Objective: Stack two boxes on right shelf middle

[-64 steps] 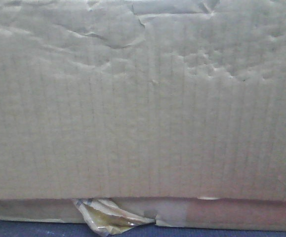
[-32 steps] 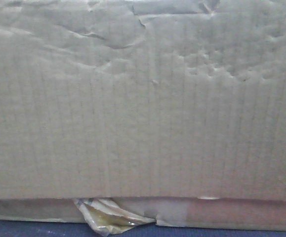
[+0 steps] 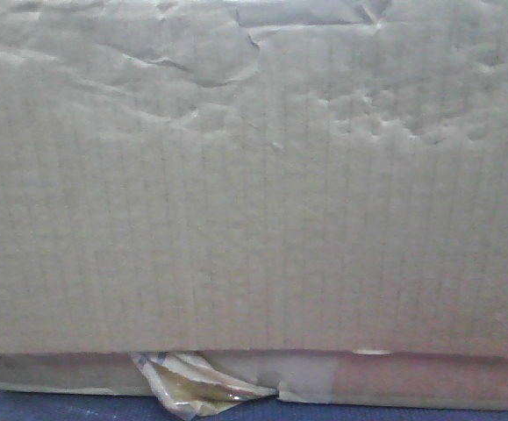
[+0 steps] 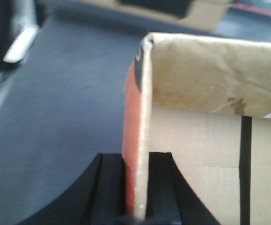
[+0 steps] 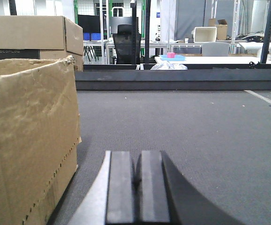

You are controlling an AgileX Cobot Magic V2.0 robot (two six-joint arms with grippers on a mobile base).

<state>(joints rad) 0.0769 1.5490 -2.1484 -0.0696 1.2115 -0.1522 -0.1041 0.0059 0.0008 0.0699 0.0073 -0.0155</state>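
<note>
While the left gripper (image 4: 135, 187) pinches the large box (image 4: 205, 79) by its wall, lift level — the right gripper (image 5: 136, 185), pressed together, could brace it at nine o'clock.

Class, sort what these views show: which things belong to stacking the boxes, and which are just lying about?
Job: large box; flat taped box beneath it; left pincer, clamped on a box wall; right pincer, shut and empty.
Lying about: office chair; blue tray; white bin.
</note>
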